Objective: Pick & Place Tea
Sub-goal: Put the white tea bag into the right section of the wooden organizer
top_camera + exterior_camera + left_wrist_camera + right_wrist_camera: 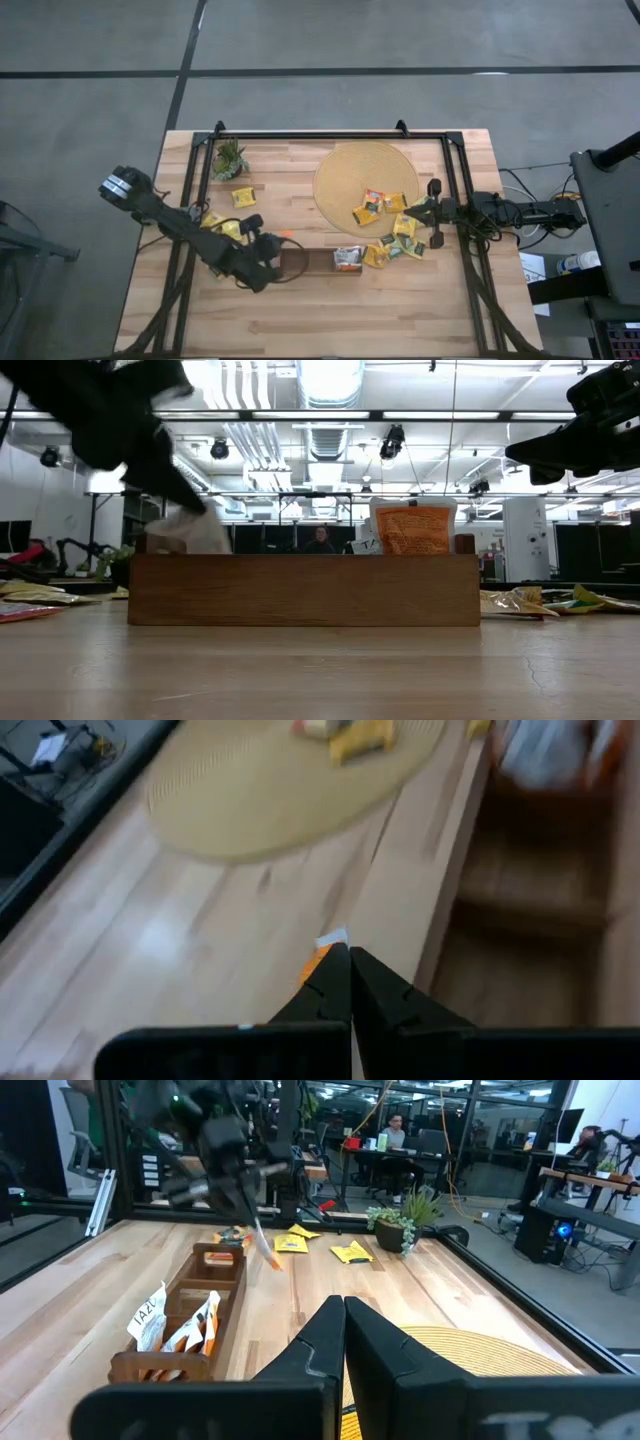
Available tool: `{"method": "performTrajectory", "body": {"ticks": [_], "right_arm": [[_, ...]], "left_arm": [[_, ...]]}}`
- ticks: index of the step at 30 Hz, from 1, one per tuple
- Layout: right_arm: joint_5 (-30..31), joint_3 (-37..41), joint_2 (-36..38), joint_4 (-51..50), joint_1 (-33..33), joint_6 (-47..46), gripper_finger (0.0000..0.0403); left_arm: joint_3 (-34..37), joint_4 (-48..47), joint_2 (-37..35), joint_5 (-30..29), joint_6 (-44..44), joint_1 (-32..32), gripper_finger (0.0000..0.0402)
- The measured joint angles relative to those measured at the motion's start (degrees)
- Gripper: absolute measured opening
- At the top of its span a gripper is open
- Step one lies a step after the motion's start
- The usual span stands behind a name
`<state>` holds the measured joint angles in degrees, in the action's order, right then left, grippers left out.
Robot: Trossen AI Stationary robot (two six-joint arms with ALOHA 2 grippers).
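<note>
Left end effector (281,243) is at the near-left end of the dark brown tray (300,262), fingers pinched together on one orange-and-white tea sachet (322,952); the left wrist view shows only a corner of the packet sticking out past the fingertips. In the right wrist view the same sachet (262,1248) hangs at a slant from the fingers over the counter just behind the tray, so I judge it is about to be lowered in.

Right end effector (431,205) waits at the right edge of the round woven mat (340,170), fingers pressed together with nothing between them.

Location of remaining tea: a few sachets on the mat (379,205), a cluster on the counter (330,310) just off the mat's near-right edge (398,247), loose ones on the left (243,197) near the small plant (229,160). At least two already stand upright in the tray's right compartment (348,259).

Handling assessment: the sachets look very light, thin and flexible paper, likely to flop or twist in a pinch and easily crumpled. Lying flat, they offer little to grab; a raised edge or corner is the best purchase. Overlapping ones in the cluster risk coming up in pairs.
</note>
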<state>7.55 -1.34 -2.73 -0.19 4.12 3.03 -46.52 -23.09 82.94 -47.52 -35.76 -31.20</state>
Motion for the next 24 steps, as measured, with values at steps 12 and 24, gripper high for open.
{"method": "performTrajectory", "body": {"ticks": [12,24], "right_arm": [[0.0,0.0,0.0,0.0,0.0,0.0,0.0009],[0.0,0.0,0.0,0.0,0.0,0.0,0.0009]], "left_arm": [[-10.2,7.4,3.9,2.1,3.0,-1.4,0.0000],[-21.3,23.7,14.7,18.5,17.1,-1.5,0.0000]]}}
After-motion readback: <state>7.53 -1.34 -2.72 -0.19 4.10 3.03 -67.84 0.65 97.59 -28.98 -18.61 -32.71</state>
